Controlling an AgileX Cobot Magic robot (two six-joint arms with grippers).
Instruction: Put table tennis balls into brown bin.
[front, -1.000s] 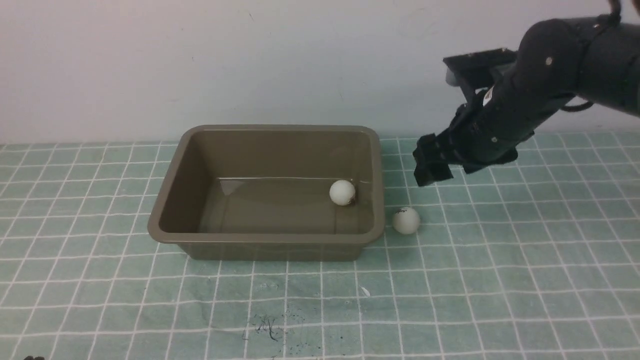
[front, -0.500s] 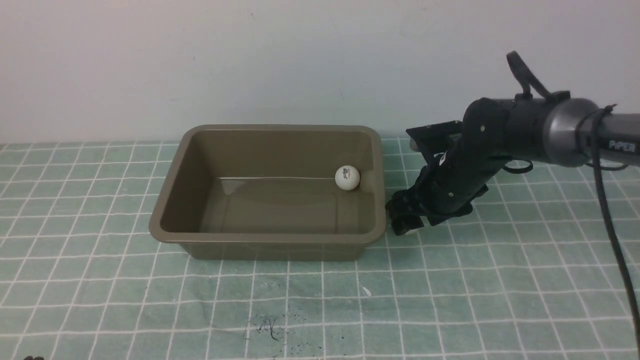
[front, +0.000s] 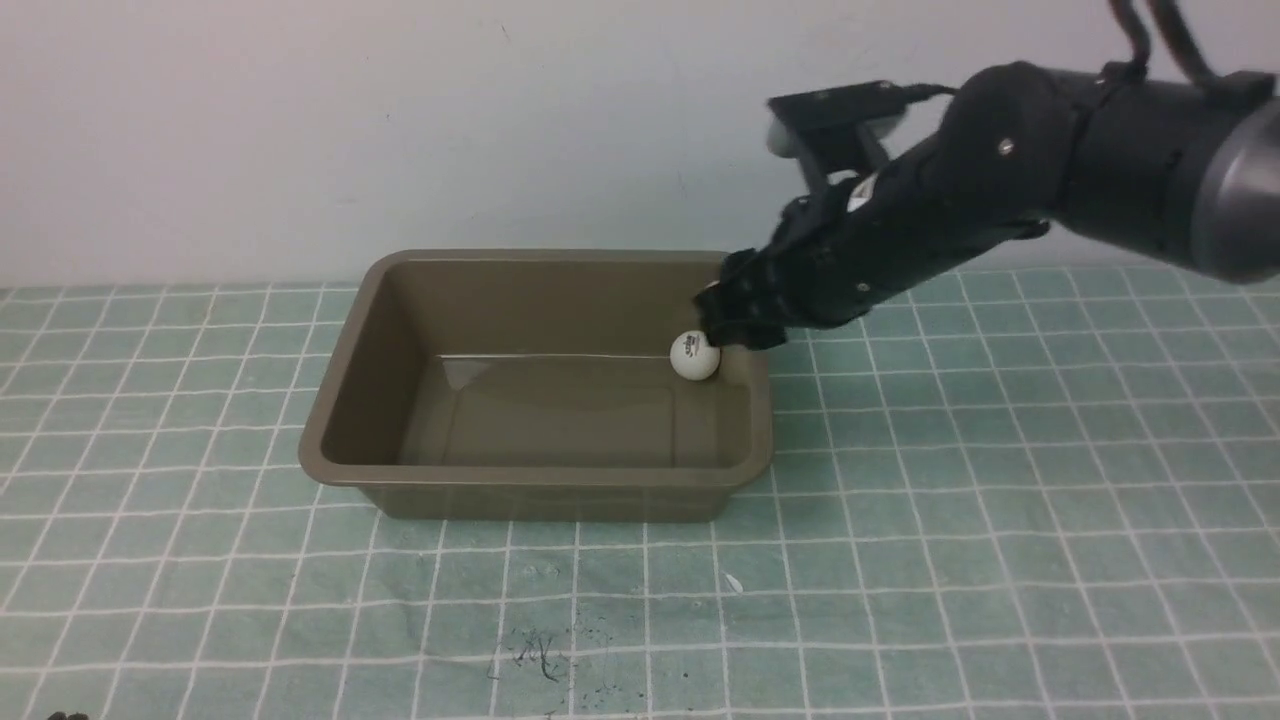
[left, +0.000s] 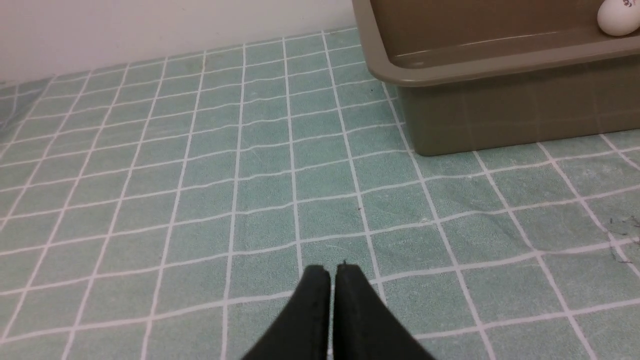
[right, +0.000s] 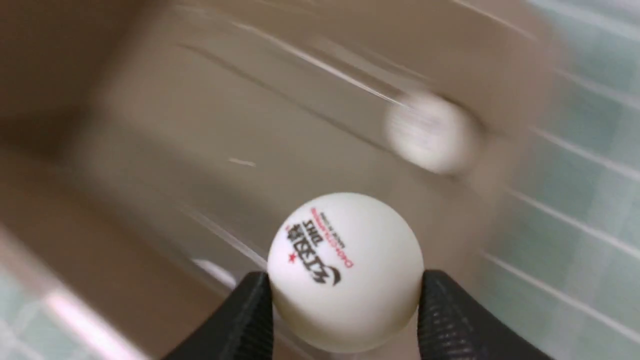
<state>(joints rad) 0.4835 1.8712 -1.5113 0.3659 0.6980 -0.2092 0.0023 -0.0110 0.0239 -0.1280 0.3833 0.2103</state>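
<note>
Since half a second ago, the black right hand has been lifted from the surface beside the right wall of the bin and carried above the bin's far right corner. The small matte white table tennis ball that lay there on the surface is no longer seen on it.

In the right wrist view this held ball is gripped between the two black fingers of the right hand, with its red and black print turned to the camera. Below it, the olive-brown rectangular plastic bin is shown blurred. The other white ball rests on the bin floor in the far right corner, where it was already seen half a second ago.

The task is judged to be nearly done. One ball is inside the bin and the held ball is above the bin but not yet released. What is left is only to open the fingers over the bin.

The left hand is seen only in its own wrist view. Its jaws are pressed together with nothing between them, above the green cloth surface with white grid lines, near one corner of the bin.

Counted: two table tennis balls, one bin, two hands.
</note>
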